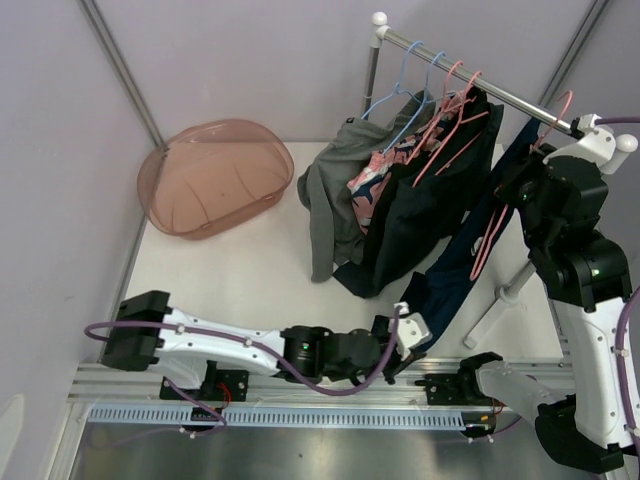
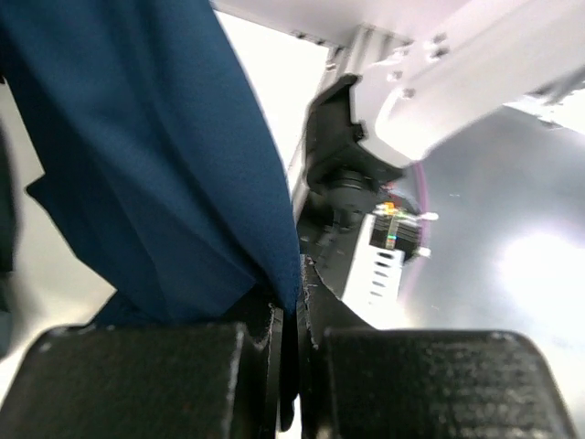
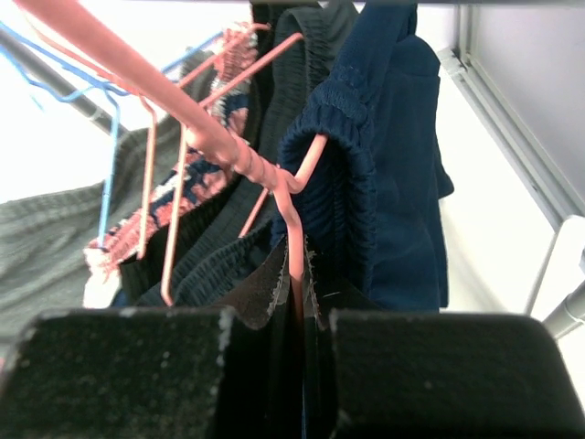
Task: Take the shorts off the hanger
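Note:
Navy blue shorts (image 1: 470, 250) hang from a pink hanger (image 1: 492, 232) near the rail's right end and stretch down to the table's front. My left gripper (image 1: 404, 338) is shut on their lower hem; the cloth (image 2: 164, 155) shows pinched between the jaws in the left wrist view. My right gripper (image 1: 530, 185) is shut on the pink hanger's wire (image 3: 294, 247), with the navy waistband (image 3: 352, 174) looped over it. Black shorts (image 1: 420, 210), pink printed shorts (image 1: 375, 180) and grey shorts (image 1: 330, 190) hang further left on the rail.
A metal rail (image 1: 480, 85) on a stand crosses the back right, with blue hangers (image 1: 405, 95) and pink ones. A translucent pink basket (image 1: 215, 175) sits at the back left. The stand's leg (image 1: 500, 305) slants across the table at right.

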